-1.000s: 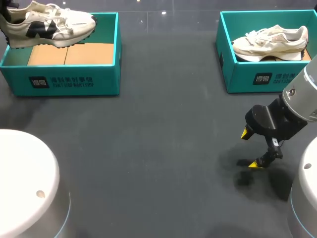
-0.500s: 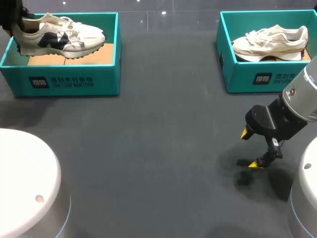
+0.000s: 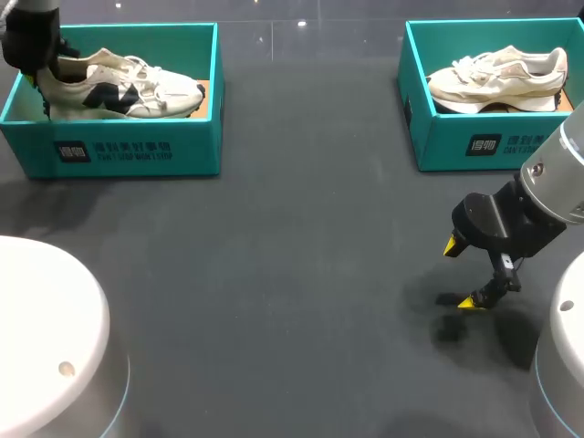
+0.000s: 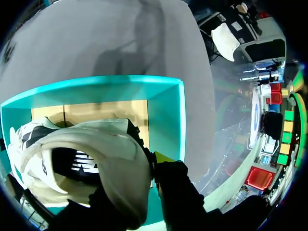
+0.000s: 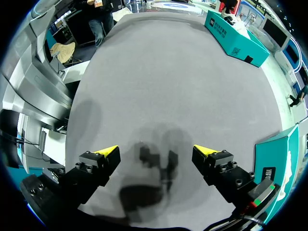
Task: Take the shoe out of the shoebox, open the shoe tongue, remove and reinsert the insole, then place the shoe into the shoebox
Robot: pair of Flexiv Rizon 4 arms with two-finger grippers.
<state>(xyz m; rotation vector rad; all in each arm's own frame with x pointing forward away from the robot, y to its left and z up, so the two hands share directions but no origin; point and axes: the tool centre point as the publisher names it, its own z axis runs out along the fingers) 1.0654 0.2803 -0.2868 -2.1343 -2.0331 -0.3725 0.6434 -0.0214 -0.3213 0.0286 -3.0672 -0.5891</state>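
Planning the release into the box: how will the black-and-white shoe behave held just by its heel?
Probably light: the left end effector holds the shoe by its heel collar alone. The padded collar looks soft, so it may flex. The toe would likely sag toward the shoebox floor.

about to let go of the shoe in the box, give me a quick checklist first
1. Shoe inside the walls of the left box: ok.
2. Shoe upright, sole down: ok.
3. Heel resting on the box floor: cannot tell, the left jaws hide it.
4. Left jaws gripping the heel: ok, shut on it.
5. Right jaws out of the way: ok, open above the table, far from the box.
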